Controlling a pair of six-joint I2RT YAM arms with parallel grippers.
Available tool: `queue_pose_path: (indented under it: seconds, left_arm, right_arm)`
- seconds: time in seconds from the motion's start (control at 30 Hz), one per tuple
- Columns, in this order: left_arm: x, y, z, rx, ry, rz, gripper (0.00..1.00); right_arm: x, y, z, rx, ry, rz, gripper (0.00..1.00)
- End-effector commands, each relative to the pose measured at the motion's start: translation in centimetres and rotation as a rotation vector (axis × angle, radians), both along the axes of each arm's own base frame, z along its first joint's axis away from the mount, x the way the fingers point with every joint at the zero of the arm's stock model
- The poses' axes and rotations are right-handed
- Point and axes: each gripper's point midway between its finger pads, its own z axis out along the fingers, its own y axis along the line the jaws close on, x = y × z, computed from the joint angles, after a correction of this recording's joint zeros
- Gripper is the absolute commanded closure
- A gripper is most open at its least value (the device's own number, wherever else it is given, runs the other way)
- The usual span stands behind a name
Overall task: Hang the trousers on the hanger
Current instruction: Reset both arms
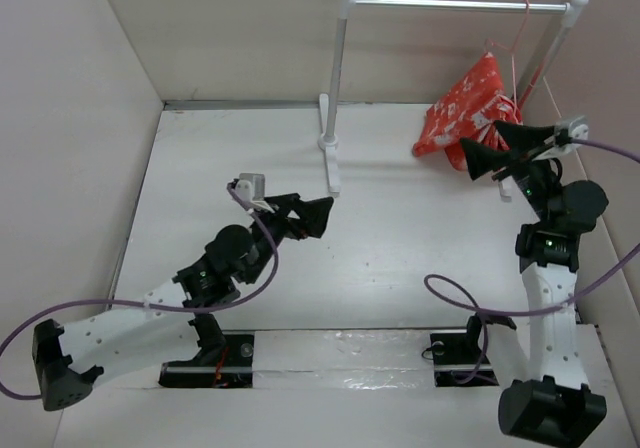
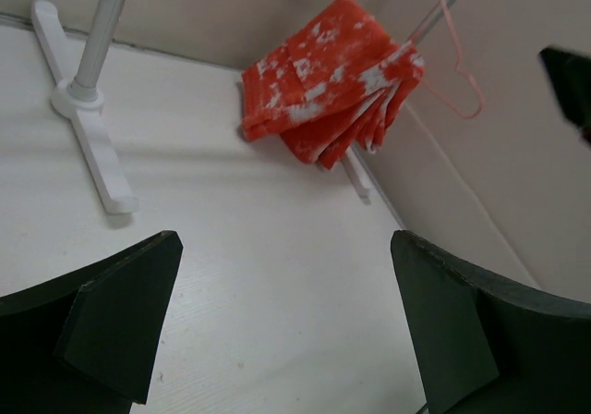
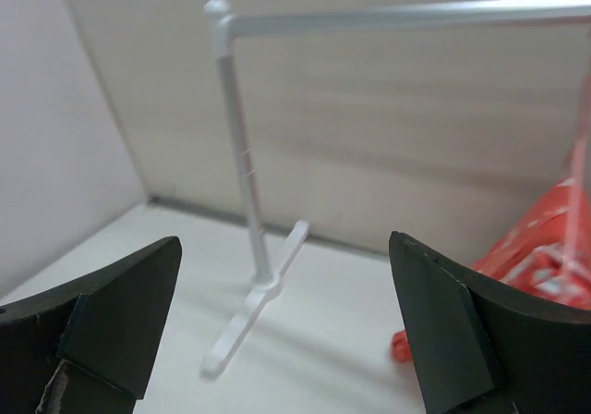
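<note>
The orange-red, white-splotched trousers (image 1: 462,108) hang folded over the thin pink hanger (image 1: 519,48), whose hook sits on the white rail near its right post. My right gripper (image 1: 490,140) is open just in front of the cloth and a little below it, holding nothing. In the right wrist view the trousers (image 3: 545,248) and a hanger wire (image 3: 579,174) show at the right edge, beside the open gripper (image 3: 283,243). My left gripper (image 1: 318,216) is open and empty over mid-table. Its wrist view shows the trousers (image 2: 323,91) and hanger (image 2: 454,77) far ahead of the gripper (image 2: 284,248).
A white rail (image 1: 450,4) spans two posts at the back. The left post's foot (image 1: 330,158) stands on the table between the arms' reach. The right post's foot (image 2: 358,176) lies under the trousers. Walls close in at the left, back and right.
</note>
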Motion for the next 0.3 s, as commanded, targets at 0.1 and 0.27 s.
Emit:
queue_pose_path:
  seconds: [0.1,0.27]
  left_arm:
    - [-1.2,4.5,2.2,-0.138,-0.043,0.079,0.01]
    - [-1.2,5.3,0.7,-0.112,-0.008,0.111,0.01]
  right_arm:
    - [-4.0,6.2,-6.7,-0.187,0.055,0.208,0.00]
    - [-5.4,7.3,-11.0,-0.240,0.149,0.219,0.00]
